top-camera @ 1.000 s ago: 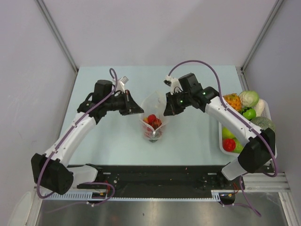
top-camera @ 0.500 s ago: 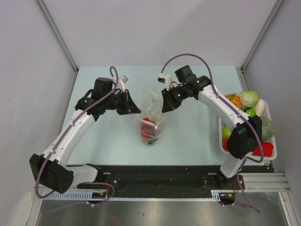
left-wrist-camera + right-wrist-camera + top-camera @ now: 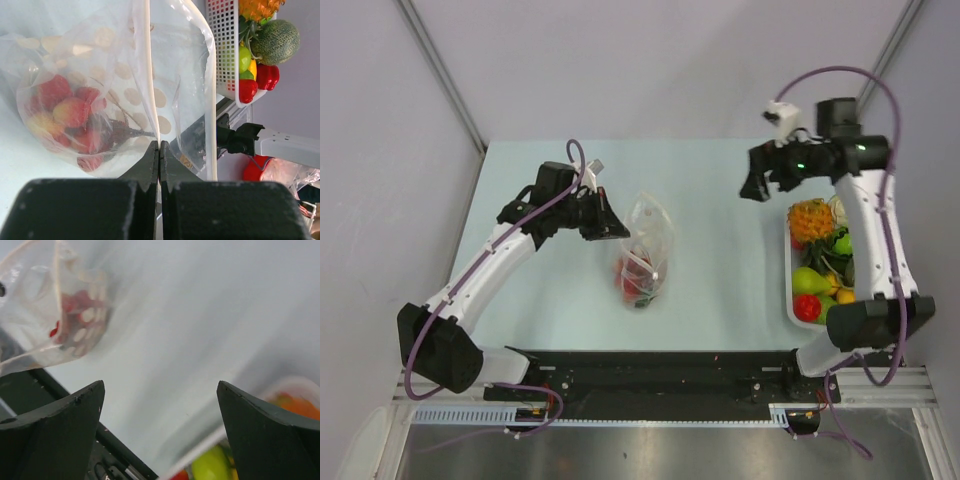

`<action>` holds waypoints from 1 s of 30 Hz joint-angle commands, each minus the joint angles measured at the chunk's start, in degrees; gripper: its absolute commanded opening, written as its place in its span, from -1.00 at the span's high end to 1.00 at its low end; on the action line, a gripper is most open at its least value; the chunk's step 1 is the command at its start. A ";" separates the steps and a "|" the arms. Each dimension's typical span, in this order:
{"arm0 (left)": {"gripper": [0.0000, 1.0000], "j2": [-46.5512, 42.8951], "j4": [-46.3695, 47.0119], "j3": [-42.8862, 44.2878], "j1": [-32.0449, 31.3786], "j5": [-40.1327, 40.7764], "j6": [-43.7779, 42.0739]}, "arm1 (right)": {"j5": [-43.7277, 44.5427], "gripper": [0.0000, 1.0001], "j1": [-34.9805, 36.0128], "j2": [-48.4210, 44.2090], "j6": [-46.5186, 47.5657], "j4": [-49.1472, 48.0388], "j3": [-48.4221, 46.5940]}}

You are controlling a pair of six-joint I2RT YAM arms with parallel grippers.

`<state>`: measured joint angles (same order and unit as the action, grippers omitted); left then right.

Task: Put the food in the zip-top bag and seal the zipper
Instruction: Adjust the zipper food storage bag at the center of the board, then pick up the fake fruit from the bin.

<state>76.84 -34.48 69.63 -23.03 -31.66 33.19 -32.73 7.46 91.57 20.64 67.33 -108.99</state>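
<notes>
Table (image 3: 720,270): pale, bore everything.
Zip-top bag (image 3: 647,245): lay mid-table; light, limp, slippery film, likely best pinched along the stiffer zipper (image 3: 146,75).
Left gripper (image 3: 618,230): clamped on the bag's mouth edge.
Right gripper (image 3: 757,187): spread wide, empty, well apart.
Food (image 3: 637,278): red pieces sat inside the bag.

Food (image 3: 636,277) lies in the zip-top bag (image 3: 650,222), the tray (image 3: 790,300) well apart to its right
</notes>
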 commanded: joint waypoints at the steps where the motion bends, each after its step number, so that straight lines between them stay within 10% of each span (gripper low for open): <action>1: 1.00 -2.13 2.49 -0.98 -0.26 0.02 0.12 | 2.41 -1.00 -14.30 -10.43 6.32 8.25 4.72; 10: 1.00 -3.36 2.22 -1.69 -0.26 0.37 -1.02 | 9.16 -0.99 -31.19 -19.15 11.00 3.61 18.80; 30: 1.00 -2.31 2.93 -2.65 -0.26 -1.03 -2.16 | 19.27 -1.00 -20.83 -9.39 8.10 -20.21 27.42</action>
<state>75.29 -33.45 67.22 -23.03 -31.68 32.40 -18.09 -15.44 81.47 29.54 55.37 -82.56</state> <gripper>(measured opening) 0.005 0.994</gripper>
